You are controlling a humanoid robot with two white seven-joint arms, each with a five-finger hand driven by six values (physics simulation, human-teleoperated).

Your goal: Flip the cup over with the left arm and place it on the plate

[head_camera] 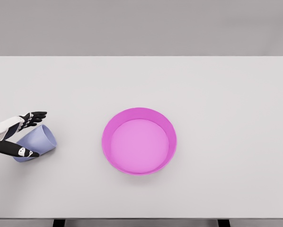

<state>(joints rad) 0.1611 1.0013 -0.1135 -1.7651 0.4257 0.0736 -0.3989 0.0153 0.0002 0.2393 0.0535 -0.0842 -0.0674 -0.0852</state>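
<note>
Left hand (19, 135) bracketed the cup (37, 142), fingers either side; firm grip unclear. Cup lay tilted at table's (217, 94) left edge, well apart from plate (139, 141). Risk: loose hold, cup slipping mid-flip.

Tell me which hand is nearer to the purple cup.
Left. The left hand is right at the purple cup, its fingers bracketing it above and below at the table's left edge. The right hand is out of view.
</note>
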